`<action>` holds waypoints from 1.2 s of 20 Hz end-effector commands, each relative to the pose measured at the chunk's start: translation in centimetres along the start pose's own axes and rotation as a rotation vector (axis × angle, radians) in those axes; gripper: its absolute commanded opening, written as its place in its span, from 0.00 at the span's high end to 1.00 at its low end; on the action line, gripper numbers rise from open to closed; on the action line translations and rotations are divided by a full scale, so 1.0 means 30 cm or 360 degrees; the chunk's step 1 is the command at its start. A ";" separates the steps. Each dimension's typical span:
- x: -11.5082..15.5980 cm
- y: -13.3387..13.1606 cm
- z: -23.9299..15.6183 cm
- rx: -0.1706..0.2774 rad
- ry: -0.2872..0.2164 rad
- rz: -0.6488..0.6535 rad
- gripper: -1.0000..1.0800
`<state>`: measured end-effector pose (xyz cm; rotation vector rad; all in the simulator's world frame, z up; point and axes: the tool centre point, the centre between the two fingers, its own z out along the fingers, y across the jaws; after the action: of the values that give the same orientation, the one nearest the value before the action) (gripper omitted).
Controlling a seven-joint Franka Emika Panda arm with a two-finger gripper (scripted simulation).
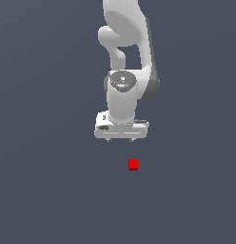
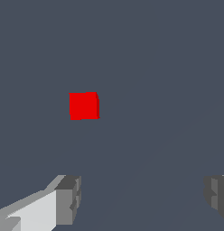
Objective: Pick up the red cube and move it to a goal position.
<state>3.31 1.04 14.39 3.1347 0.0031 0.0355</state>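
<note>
The red cube [image 1: 133, 165] is a tiny bright red block lying on the flat grey floor, nearer the camera than the arm and slightly toward the exterior view's right. My white gripper [image 1: 120, 140] hangs above the floor, pointing down, with its two short fingertips spread wide apart and nothing between them. The cube is not under the gripper; it lies apart from it. In the wrist view the cube [image 2: 84, 105] shows well ahead of the two grey fingertips [image 2: 68, 198], outside the gap between them [image 2: 143, 198].
The grey floor [image 1: 48, 190] spreads evenly all around. The white arm [image 1: 124, 52] rises behind the gripper. No goal marker shows.
</note>
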 end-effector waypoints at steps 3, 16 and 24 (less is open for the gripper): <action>0.045 -0.049 0.101 0.0003 -0.0009 -0.0019 0.04; 0.170 -0.182 0.363 0.0010 -0.0031 -0.0070 0.04; 0.198 -0.209 0.415 0.0011 -0.0035 -0.0081 0.04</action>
<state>9.37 7.17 2.17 3.1405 0.0822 -0.0008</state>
